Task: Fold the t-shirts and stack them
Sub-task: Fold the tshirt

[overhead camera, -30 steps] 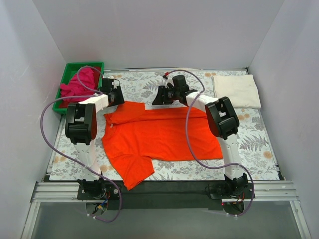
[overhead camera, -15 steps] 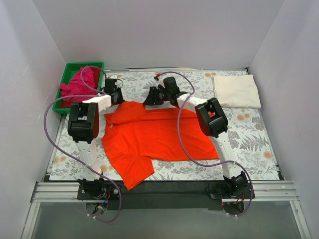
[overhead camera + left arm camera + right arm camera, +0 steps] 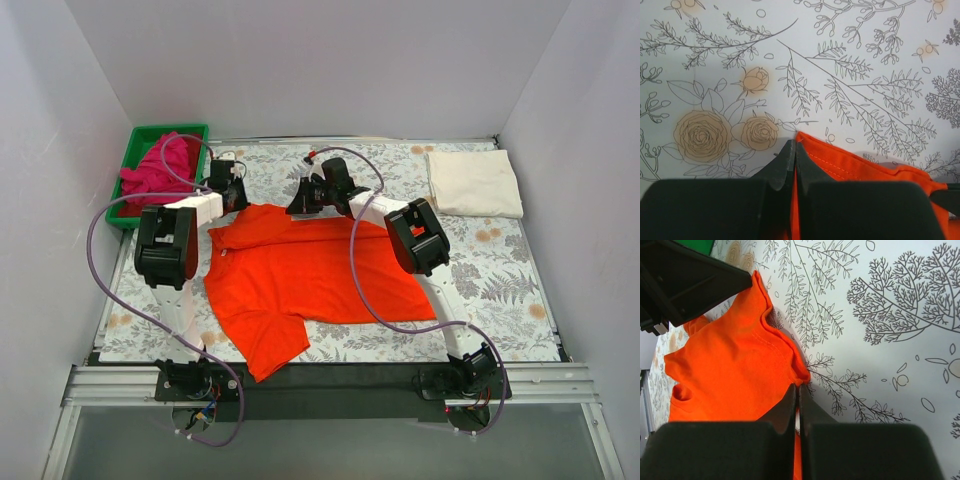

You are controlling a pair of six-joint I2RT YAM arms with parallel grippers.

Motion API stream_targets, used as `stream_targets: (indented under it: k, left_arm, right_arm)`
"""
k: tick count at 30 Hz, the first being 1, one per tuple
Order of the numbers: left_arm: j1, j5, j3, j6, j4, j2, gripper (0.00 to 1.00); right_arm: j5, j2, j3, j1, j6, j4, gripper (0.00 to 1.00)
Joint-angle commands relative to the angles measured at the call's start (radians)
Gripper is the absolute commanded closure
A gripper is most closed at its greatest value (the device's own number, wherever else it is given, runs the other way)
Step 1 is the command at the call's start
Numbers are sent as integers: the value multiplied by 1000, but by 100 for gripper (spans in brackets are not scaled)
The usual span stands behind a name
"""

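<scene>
Step in hand (judged): a two-arm pinch on the far sleeve of the orange-red t-shirt [image 3: 320,270], ready to lay it neatly on the body.
Shirt position: at the centre of the floral cloth [image 3: 500,270], its far side already folded over in a strip, with one sleeve trailing toward 7 o'clock near the cloth's near border.
Left gripper [image 3: 794,152]: jaws pressed together on the shirt's far corner at about 11 o'clock. Only a thin tip of fabric shows between them.
Right gripper [image 3: 798,395]: jaws clamped on a rolled fold of the far sleeve at about 12 o'clock. The bite looks fuller than the left one.
Other shirts: cream-white t-shirt [image 3: 475,182] lies folded at 2 o'clock. Magenta-pink t-shirt [image 3: 155,172] is bundled in the green tray [image 3: 170,129] at 10 o'clock.
Recommended method: raise both grippers together and level, holding the edge between them taut. Move the sleeve only a little and lay it on the folded far side before letting go.
Risk 1: the left grip is shallow, so the corner may slip out if it is jerked.
Risk 2: both pinches sit on the far sleeve. The folded strip toward 3 o'clock is unheld and may shift and crease.
</scene>
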Motion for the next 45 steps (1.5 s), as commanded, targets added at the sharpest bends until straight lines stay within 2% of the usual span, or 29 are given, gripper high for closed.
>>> stream_targets:
  k: [1, 11, 19, 31, 38, 45]
  left_arm:
    - [-8, -11, -36, 0, -71, -87, 100]
    - [-8, -9, -148, -79, -188, -326, 100]
    - [-8, 90, -280, -222, -312, -513, 100]
    - [-8, 159, -434, -358, -525, -753, 100]
    - [-11, 284, -598, -451, -524, -859, 100]
    - [-11, 318, -681, -467, -487, -843, 96]
  right_arm:
    - [-22, -8, 29, 8, -23, 0, 99]
    - [-101, -214, -113, 19, -121, 0, 99]
    - [-166, -321, -259, 48, -176, -3, 99]
    - [-192, -442, -461, 103, -253, -39, 99]
    - [-178, -479, -506, 114, -296, -83, 99]
    - [-165, -478, -497, 126, -345, -151, 97]
